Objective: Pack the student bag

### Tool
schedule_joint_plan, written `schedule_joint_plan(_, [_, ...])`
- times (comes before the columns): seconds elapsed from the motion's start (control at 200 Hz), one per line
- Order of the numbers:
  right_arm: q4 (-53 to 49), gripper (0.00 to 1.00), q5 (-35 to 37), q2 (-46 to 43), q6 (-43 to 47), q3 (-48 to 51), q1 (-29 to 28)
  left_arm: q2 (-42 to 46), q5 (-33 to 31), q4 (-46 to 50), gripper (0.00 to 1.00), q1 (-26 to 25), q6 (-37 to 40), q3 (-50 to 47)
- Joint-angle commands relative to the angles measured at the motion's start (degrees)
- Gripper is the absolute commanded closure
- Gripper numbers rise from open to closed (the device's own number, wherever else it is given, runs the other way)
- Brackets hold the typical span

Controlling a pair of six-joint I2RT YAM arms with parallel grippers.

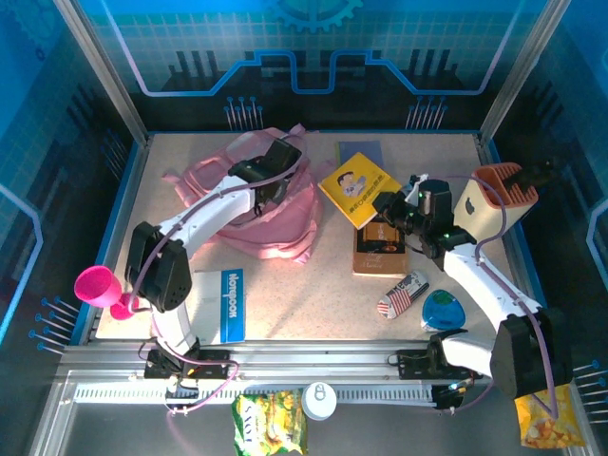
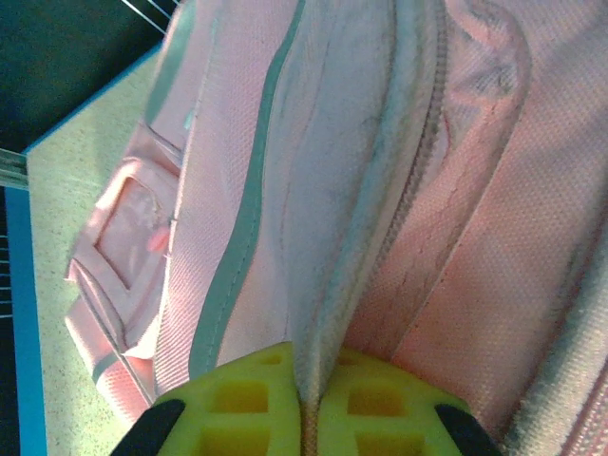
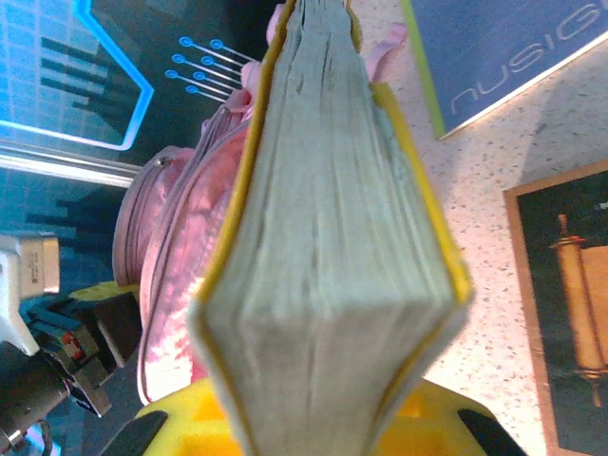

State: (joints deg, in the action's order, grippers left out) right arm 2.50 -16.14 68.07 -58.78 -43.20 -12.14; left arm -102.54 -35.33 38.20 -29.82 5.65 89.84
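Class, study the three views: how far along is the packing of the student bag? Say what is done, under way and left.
Done: nothing clearly; the student bag hides its contents. In hand: the left fingers pinch the bag's zip edge, and the right fingers hold the yellow book. Left: the brown book, the blue-and-white booklet and the pen holder sit out on the table.

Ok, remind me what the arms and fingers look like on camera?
Both the left arm and right arm have white links with black joint housings, and a lilac cable loops along each. The fingers are yellow with a moulded square grid, black at the outer edges.
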Motion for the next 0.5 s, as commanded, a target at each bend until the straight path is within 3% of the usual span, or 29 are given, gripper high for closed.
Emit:
schedule_joint_plan(0.0, [5.3,0.91,-2.8,-0.9,1.1,-0.6,-1.1,4.1,-3.1,-7.3,1.00,-0.1,-3.0,1.3])
schedule_joint_plan(0.255, [6.8,0.91,-3.3,3.6,-2.8,-0.8,-6.2,3.7,-2.0,-7.3,1.00,-0.1,-5.1,5.5])
schedule_joint_plan(0.495, [12.1,0.91,-3.0,14.2,-7.4,-7.7,-12.4,5.2,-0.4,-6.6,1.00,-0.1,-5.9,7.3])
